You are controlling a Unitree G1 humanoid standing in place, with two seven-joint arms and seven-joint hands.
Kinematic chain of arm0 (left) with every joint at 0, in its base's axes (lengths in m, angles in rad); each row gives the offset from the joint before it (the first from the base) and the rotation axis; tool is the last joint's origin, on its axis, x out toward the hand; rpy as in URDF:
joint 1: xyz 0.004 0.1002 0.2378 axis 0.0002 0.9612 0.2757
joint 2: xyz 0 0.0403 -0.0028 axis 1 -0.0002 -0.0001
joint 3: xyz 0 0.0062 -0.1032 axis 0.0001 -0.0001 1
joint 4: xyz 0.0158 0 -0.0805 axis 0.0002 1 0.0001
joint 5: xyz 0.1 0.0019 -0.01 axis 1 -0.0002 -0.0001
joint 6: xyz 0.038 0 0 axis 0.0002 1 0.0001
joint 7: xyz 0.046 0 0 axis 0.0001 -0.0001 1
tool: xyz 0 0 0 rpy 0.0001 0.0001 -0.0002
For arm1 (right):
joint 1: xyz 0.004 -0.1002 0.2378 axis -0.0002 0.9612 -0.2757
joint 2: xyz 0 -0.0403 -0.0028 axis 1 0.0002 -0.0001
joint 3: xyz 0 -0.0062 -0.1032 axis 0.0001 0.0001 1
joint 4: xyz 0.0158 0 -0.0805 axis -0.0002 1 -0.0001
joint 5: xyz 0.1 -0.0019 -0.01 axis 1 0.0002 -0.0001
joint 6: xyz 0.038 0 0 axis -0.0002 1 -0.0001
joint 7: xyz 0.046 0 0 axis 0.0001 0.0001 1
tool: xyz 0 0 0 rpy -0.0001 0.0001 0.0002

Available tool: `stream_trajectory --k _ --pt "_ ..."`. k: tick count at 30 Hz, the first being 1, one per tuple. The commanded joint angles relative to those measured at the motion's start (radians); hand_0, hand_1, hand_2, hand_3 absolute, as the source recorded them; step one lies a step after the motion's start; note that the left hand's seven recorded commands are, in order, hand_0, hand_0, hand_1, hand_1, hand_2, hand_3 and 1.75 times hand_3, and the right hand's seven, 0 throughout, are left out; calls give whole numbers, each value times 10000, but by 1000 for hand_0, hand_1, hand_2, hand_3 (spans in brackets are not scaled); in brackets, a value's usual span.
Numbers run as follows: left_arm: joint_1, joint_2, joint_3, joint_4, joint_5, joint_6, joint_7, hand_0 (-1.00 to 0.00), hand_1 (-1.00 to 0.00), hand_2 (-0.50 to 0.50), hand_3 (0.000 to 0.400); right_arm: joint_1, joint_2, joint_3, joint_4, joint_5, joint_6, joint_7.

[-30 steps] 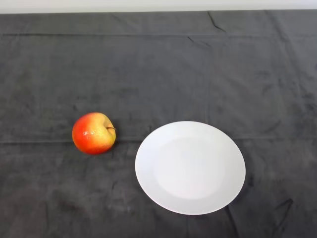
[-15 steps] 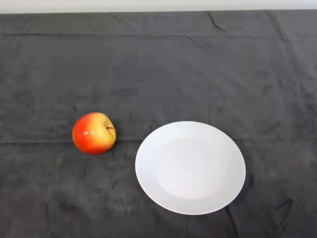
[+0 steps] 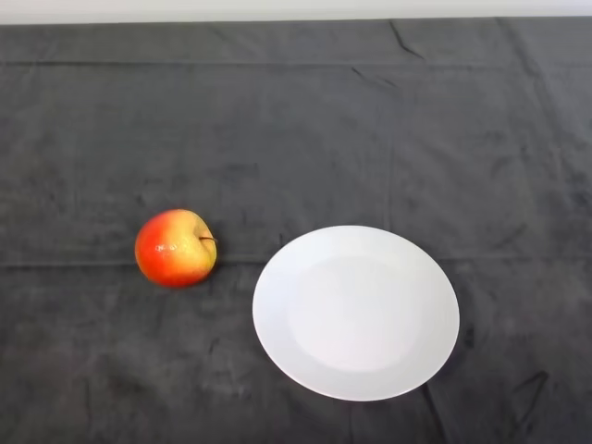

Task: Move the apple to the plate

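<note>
While the apple [image 3: 176, 249] sits on the dark cloth [image 3: 296, 120] rather than on the plate [image 3: 356, 312], the task looks wholly undone: nothing has been lifted, and the reach, the grasp, the carry and the set-down all remain. No part of the robot shows, so its hand cannot be described from this view.

Toward the table's left side and roughly midway between the far and near edges, the apple lies just beside the plate's left rim, apart from it with a strip of cloth between. It is round and glossy, red on its left flank and shading to yellow on the right, with a thin dark stem pointing toward the plate; it probably rests tilted on its side.

Nearer the front edge and slightly right of centre, the plate is plain white, smooth, round and shallow, with a broad rim and nothing on it. Soft, matt and velvety, the cloth shows faint creases and fold lines.
</note>
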Motion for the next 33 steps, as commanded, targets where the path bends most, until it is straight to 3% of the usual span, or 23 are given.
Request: stream_trajectory --k 1,33 --pt "-102 -15 -162 -446 192 -269 -95 0 0 0 0 -130 -234 -155 34 148 -48 59" --pt "-276 -2082 -2516 -2572 2502 400 800 0 0 0 0 -96 -194 -156 -51 154 -56 24"
